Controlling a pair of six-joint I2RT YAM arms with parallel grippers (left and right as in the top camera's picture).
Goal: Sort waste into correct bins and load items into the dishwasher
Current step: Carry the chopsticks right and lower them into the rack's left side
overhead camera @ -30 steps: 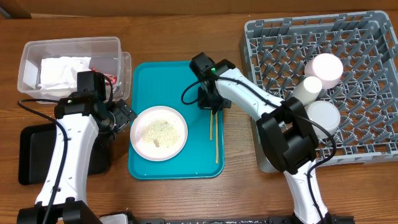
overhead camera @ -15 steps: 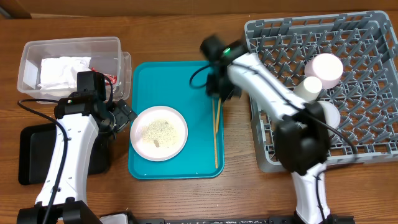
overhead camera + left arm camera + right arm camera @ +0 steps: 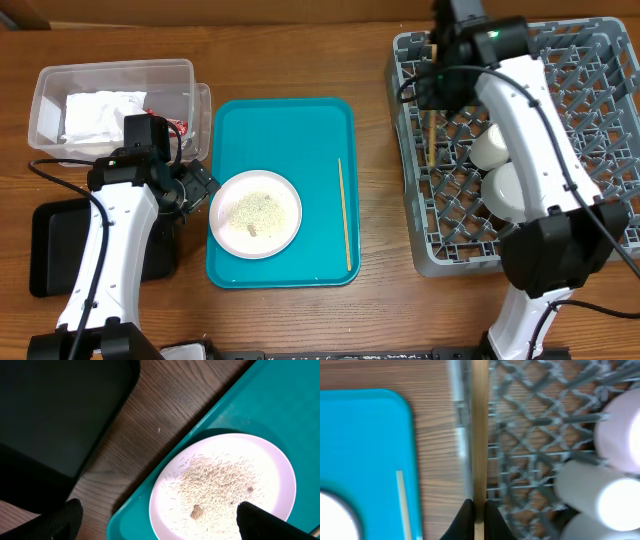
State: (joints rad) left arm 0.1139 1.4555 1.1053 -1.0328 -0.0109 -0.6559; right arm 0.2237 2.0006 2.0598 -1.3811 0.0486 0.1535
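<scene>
Wooden chopstick (image 3: 479, 435), pinched in right hand (image 3: 479, 512), hangs along rack (image 3: 535, 415) edge.

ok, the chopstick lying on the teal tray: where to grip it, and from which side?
Grip the chopstick near mid-length from straight above, jaws closing across its thin width. It lies flat on the tray, pointing toward the robot, bare tray on both sides; the plate sits apart on its left. The right gripper holds the other chopstick.
</scene>
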